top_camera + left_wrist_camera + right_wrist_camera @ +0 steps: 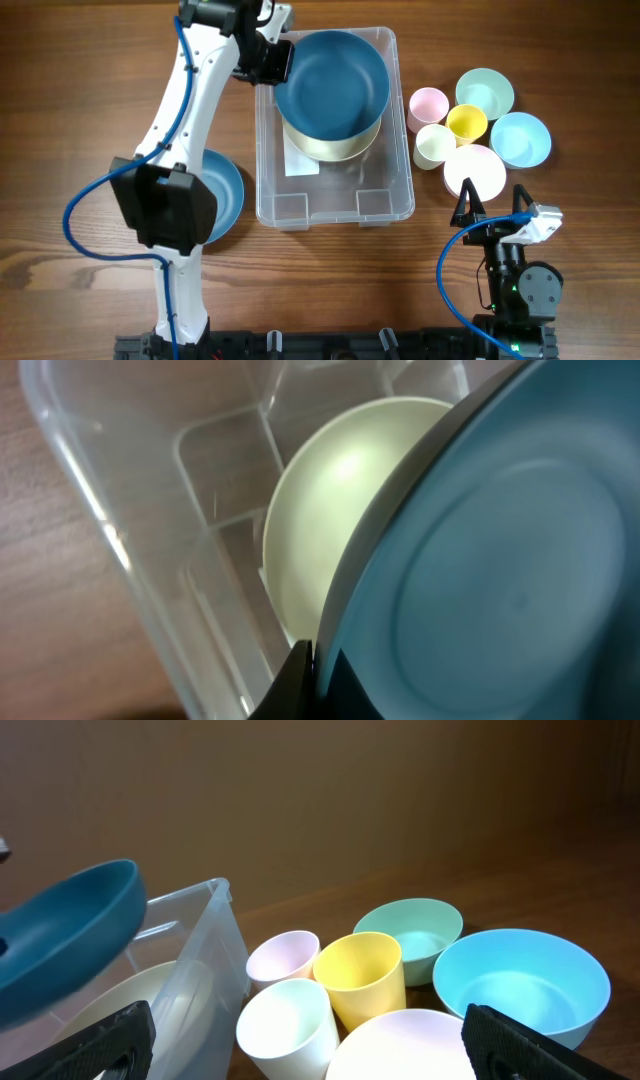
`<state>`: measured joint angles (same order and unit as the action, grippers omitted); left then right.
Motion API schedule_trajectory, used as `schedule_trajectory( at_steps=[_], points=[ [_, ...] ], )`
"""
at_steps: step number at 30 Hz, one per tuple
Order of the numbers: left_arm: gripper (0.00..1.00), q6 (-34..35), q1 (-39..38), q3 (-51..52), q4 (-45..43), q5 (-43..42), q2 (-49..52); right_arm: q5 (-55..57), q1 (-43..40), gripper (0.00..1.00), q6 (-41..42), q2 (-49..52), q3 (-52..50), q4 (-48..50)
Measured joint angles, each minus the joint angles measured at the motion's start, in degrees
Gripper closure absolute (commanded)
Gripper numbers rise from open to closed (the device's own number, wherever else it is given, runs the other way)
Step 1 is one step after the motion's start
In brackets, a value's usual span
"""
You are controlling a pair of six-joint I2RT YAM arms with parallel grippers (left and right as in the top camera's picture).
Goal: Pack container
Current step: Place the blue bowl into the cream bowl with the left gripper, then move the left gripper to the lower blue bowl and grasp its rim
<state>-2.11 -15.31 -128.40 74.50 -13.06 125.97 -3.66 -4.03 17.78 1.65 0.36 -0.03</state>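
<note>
Container (335, 203): mid-surface, clear plastic bin with its long side running near to far; cream bowl (330, 148) inside near the middle.
Handling: probably light, thin-walled, slightly flexible and slick; likely to slide on the wood if bumped.
Hold: best by the rounded rim at a short end, not the smooth flat walls.
Left fingers (295, 695): clenched on the left rim of the dark blue bowl (335, 75), held tilted above the cream bowl.
Right fingers (90, 1050): spread wide, nothing between them, hovering just near of the white bowl (474, 170).
Surface (90, 100): flat brown wood grain, little grip for smooth plastic.
Room: tight on the right, with pink cup (428, 104), yellow cup (466, 122), pale cup (435, 146), mint bowl (485, 92) and light blue bowl (521, 138) clustered beside the container; second blue bowl (230, 195) close on the left.
</note>
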Motion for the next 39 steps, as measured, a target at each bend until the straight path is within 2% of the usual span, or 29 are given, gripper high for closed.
schedule_trajectory(
  at_steps=[1,2,3,4,12,17,23,28,33,39],
  points=[
    [0.92,0.00,0.00,0.00,-0.52,0.00,0.26,0.00,0.00,0.00,0.00,0.00,0.00,0.00],
    [0.78,0.00,0.00,0.00,-0.94,0.02,0.44,0.00,0.00,0.00,0.00,0.00,0.00,0.00],
    [0.45,-0.11,0.00,0.00,-1.25,0.02,0.48,0.00,0.00,0.00,0.00,0.00,0.00,0.00],
    [0.39,-0.02,0.00,0.00,-1.75,-0.07,0.48,0.00,0.00,0.00,0.00,0.00,0.00,0.00],
    [0.40,1.90,0.11,-0.02,-2.93,-0.09,0.48,0.00,0.00,0.00,0.00,0.00,0.00,0.00],
    [0.41,5.14,2.03,-1.38,1.60,-0.13,0.46,0.00,0.00,0.00,0.00,0.00,0.00,0.00],
    [0.37,7.02,10.16,-2.19,11.72,0.00,-3.21,0.00,0.00,0.00,0.00,0.00,0.00,0.00],
    [0.35,9.77,20.50,-3.04,21.27,2.80,-8.41,0.00,0.00,0.00,0.00,0.00,0.00,0.00],
    [0.33,11.52,28.92,-0.20,21.77,0.94,-10.40,0.00,0.00,0.00,0.00,0.00,0.00,0.00],
    [0.29,12.24,31.43,11.78,21.73,0.70,-10.36,0.00,0.00,0.00,0.00,0.00,0.00,0.00]
  ],
)
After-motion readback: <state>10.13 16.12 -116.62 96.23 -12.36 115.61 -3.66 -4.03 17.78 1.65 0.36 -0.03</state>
